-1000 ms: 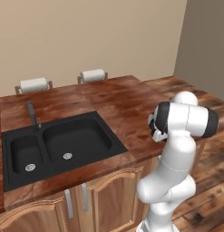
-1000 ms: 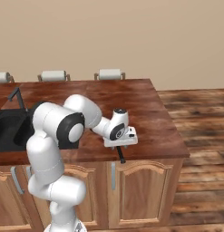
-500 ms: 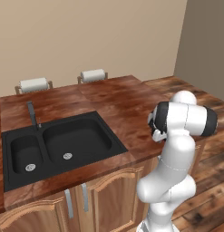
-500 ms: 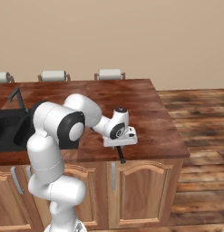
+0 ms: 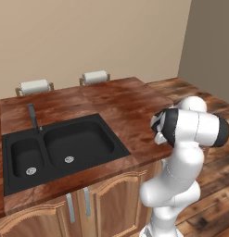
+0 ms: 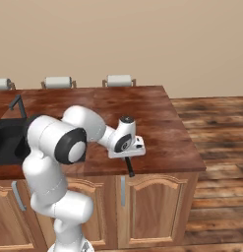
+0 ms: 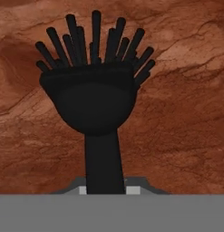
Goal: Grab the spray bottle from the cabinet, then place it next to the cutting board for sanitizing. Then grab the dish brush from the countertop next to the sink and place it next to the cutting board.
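The claw (image 6: 129, 165) sits low at the countertop's (image 6: 162, 133) front edge, pinching the brush (image 7: 93, 99) by its handle. Bristles fan out just ahead of the claw, over red-brown wood grain. The sink (image 5: 60, 148) lies well off to its left. No writing readable anywhere.

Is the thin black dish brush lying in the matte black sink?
No, the black dish brush sits over reddish-brown wood-grain countertop, handle between the gripper's tips.
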Robot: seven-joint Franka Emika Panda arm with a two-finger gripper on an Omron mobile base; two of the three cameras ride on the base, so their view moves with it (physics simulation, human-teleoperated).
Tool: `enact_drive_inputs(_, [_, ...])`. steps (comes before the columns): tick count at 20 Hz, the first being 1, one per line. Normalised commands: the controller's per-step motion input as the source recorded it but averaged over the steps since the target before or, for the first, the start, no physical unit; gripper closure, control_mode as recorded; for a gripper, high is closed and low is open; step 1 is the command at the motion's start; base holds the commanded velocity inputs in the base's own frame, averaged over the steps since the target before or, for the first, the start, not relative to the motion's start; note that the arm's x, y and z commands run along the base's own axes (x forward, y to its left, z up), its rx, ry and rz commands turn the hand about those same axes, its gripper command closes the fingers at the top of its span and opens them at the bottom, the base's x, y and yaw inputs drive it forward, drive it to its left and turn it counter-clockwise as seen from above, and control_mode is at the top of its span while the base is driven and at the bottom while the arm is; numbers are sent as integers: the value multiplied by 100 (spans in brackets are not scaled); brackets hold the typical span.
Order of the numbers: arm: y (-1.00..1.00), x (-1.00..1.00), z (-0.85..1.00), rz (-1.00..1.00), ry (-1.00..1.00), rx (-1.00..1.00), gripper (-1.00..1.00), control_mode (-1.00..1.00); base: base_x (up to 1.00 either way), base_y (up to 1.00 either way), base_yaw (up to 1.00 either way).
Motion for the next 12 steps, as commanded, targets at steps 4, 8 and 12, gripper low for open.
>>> enact_drive_inputs(4, [0,-23,61,6,-14,0,100,-100,0,0,0])
enact_drive_inputs(8, [4,-30,98,16,-16,0,100,-100,0,0,0])
enact_drive_inputs(12, [26,-26,100,23,-23,-5,100,-100,0,0,0])
